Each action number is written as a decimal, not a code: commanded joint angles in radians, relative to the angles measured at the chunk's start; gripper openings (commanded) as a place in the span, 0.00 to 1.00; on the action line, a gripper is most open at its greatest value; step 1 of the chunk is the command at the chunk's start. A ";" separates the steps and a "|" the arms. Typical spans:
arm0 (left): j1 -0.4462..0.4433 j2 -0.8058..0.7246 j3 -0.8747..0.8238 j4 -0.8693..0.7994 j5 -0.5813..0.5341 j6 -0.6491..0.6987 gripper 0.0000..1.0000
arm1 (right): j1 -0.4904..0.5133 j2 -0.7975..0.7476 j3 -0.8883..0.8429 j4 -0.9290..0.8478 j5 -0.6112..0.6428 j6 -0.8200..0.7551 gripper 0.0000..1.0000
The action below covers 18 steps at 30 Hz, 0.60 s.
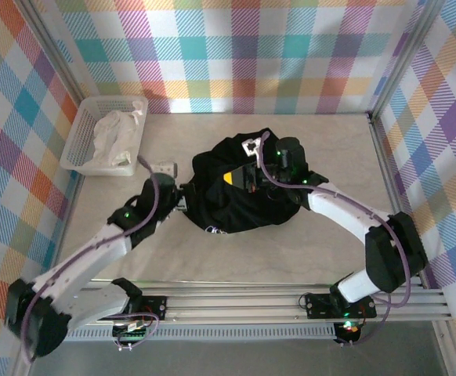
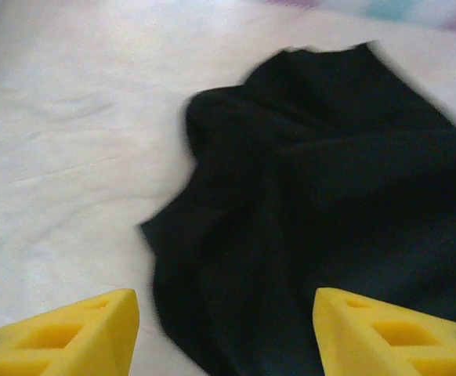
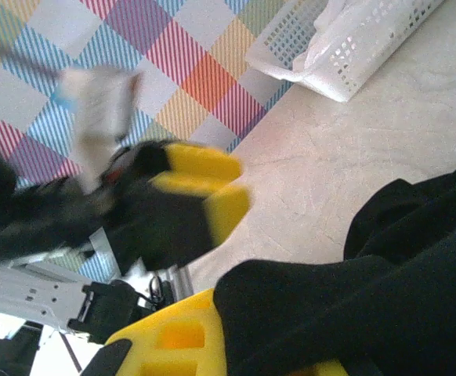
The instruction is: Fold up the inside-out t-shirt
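Observation:
The inside-out t-shirt (image 1: 240, 196) is a black bunched heap in the middle of the table. My right gripper (image 1: 240, 178) sits over its upper middle. In the right wrist view that gripper (image 3: 251, 345) is shut on a fold of the black t-shirt (image 3: 353, 313), which drapes over a yellow finger (image 3: 173, 337). My left gripper (image 1: 185, 196) is at the shirt's left edge. In the left wrist view it (image 2: 226, 337) is open, yellow fingertips (image 2: 79, 329) wide apart, with the shirt's edge (image 2: 291, 219) lying on the table between and beyond them.
A white basket (image 1: 73, 141) holding a white cloth (image 1: 114, 133) stands at the back left, also the basket (image 3: 345, 55) in the right wrist view. Checked walls enclose the table on three sides. A metal rail (image 1: 251, 301) runs along the near edge.

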<state>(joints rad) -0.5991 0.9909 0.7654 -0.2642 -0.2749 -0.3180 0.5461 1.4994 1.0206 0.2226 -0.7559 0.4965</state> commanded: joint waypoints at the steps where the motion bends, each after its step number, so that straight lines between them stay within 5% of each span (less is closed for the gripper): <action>1: -0.057 -0.046 -0.081 0.144 0.149 -0.001 0.61 | -0.011 0.030 0.046 0.001 -0.062 0.078 0.00; 4: -0.074 0.056 -0.060 0.240 0.306 0.028 0.60 | -0.016 0.038 0.056 -0.003 -0.066 0.081 0.00; 12: -0.080 0.285 0.032 0.352 0.417 0.036 0.56 | -0.034 0.017 0.047 -0.035 -0.048 0.071 0.00; 15: -0.080 0.337 0.046 0.379 0.421 0.028 0.49 | -0.037 0.013 0.042 -0.038 -0.044 0.070 0.00; 18: -0.080 0.383 0.062 0.407 0.404 0.019 0.31 | -0.043 0.009 0.037 -0.049 -0.041 0.062 0.00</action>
<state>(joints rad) -0.6682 1.3403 0.7853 0.0631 0.1143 -0.2989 0.5137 1.5326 1.0367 0.1780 -0.7830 0.5648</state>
